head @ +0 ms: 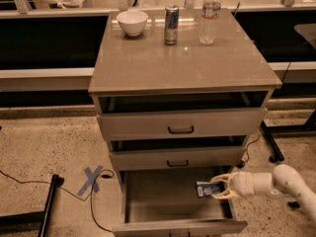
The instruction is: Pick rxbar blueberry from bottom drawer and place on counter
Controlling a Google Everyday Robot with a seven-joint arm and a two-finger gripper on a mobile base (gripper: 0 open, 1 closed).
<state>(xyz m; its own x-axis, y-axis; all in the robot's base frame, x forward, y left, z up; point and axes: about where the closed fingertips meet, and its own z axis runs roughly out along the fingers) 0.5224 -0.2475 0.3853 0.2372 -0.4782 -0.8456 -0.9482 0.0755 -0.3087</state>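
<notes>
Dark-blue rxbar blueberry (203, 189) is lying pinched between my gripper's (215, 188) fingers, raised above the right side of the bottom drawer (158, 194). I am judging it best to lift straight up, clearing the middle drawer (177, 158) before swinging toward the counter (182, 58)

table (182, 63) – glossy grey-brown top of the drawer cabinet | far left: white bowl (132, 21) | far middle: slim can (171, 18), upright | far right: clear water bottle (211, 15), upright | gripper (215, 187) – low right, above the bottom drawer (158, 191), clasping the rxbar blueberry (205, 189)
</notes>
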